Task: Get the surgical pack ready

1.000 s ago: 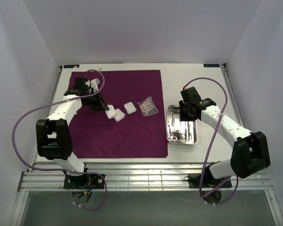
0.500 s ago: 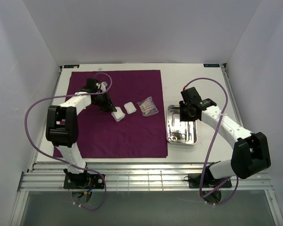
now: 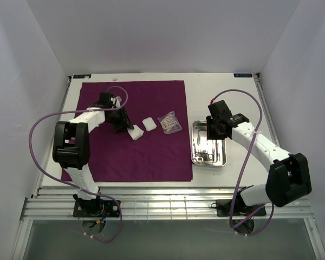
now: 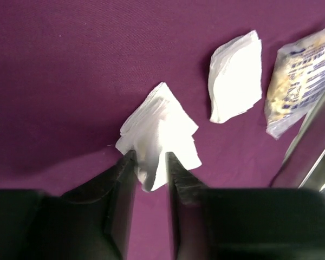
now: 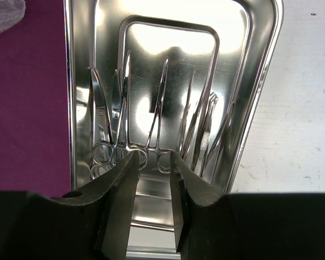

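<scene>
Right of the cloth point(image 3: 141, 157), the tray point(image 3: 223, 146) holds instruments point(image 5: 151, 116), the right gripper point(image 5: 153, 162) poised above, jaws parted and empty — the left gripper point(image 4: 150, 161) slants low over the cloth, jaws parted astride a gauze point(image 4: 162, 122) corner.

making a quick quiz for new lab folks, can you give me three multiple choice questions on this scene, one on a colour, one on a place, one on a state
1. The cloth is:
a) green
b) purple
c) white

2. The steel tray sits:
a) in the cloth's middle
b) at the cloth's far left corner
c) beside the cloth's right edge

3. The cloth lies:
a) spread flat
b) folded into a bundle
c) crumpled in a heap

Answers:
1 b, it is deep purple in every view.
2 c, the top view shows the tray right by that edge.
3 a, its whole square outline shows, with gauze pads lying on it.
</scene>
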`<state>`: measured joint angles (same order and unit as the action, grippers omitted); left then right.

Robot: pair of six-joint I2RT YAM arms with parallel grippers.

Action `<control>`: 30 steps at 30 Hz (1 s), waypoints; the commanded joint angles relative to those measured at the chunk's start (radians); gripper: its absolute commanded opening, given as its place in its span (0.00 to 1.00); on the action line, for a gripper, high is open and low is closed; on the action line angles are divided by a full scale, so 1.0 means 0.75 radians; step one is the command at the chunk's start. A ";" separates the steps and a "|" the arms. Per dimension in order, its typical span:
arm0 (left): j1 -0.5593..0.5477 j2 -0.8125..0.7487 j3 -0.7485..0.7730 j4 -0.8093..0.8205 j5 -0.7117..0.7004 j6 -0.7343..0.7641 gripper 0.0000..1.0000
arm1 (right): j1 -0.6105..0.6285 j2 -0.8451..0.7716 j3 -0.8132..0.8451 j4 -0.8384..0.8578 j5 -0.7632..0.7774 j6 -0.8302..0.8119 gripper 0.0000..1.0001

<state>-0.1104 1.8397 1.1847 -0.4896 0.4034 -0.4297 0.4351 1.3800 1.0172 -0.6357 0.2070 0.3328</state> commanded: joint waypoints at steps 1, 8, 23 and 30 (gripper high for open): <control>-0.012 -0.033 0.014 0.011 -0.037 0.023 0.47 | 0.007 -0.042 0.004 -0.005 0.010 0.006 0.36; -0.016 0.010 0.044 -0.014 -0.084 0.082 0.57 | 0.007 -0.038 0.004 0.001 0.002 0.002 0.36; -0.043 0.108 0.079 -0.018 -0.074 0.113 0.57 | 0.007 -0.056 -0.025 -0.001 0.006 0.004 0.35; -0.043 0.063 0.085 -0.006 0.004 0.103 0.18 | 0.007 -0.065 -0.039 -0.005 0.014 0.008 0.36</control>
<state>-0.1383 1.9091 1.2274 -0.5007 0.3687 -0.3641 0.4351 1.3613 0.9977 -0.6373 0.2070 0.3328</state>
